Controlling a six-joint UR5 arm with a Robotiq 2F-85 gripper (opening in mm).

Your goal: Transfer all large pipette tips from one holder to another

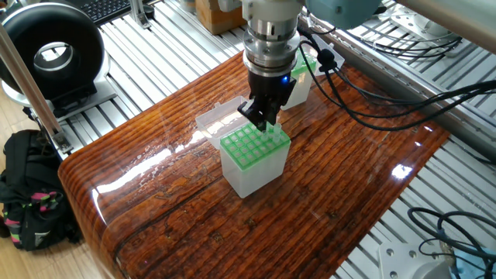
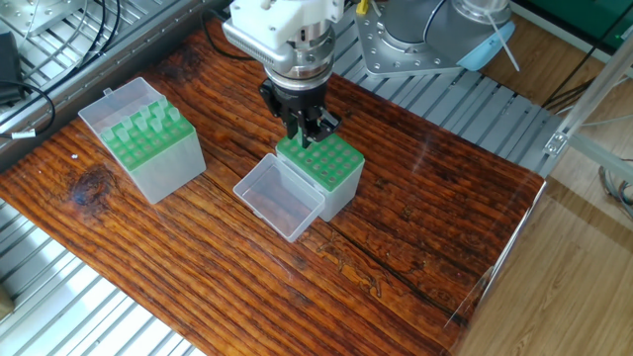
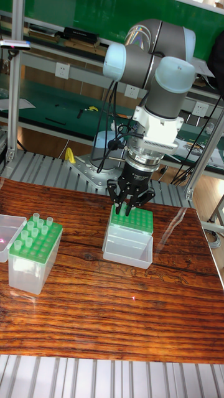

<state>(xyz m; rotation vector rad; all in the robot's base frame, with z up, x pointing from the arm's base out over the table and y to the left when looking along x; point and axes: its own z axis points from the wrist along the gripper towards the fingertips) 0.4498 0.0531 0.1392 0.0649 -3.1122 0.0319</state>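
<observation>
A clear holder with a green rack (image 1: 252, 159) (image 2: 333, 170) (image 3: 134, 225) stands mid-table, its open lid (image 2: 280, 198) lying beside it. My gripper (image 1: 262, 122) (image 2: 308, 138) (image 3: 129, 211) hangs over the rack's back corner, fingers drawn close together just above the holes. They seem partly open around a large pipette tip, which is mostly hidden between them. A few whitish tips (image 1: 273, 133) stand in that corner. The second holder (image 2: 148, 148) (image 3: 32, 255) (image 1: 298, 77) stands apart and carries several large pipette tips (image 2: 148, 121) (image 3: 35, 227) upright in its green rack.
Cables (image 1: 372, 85) trail from the arm over the table's far side. A black ring-shaped device (image 1: 50, 54) and a dark bag (image 1: 27, 186) sit beyond the rounded table edge. The robot base (image 2: 415, 40) stands behind the middle holder.
</observation>
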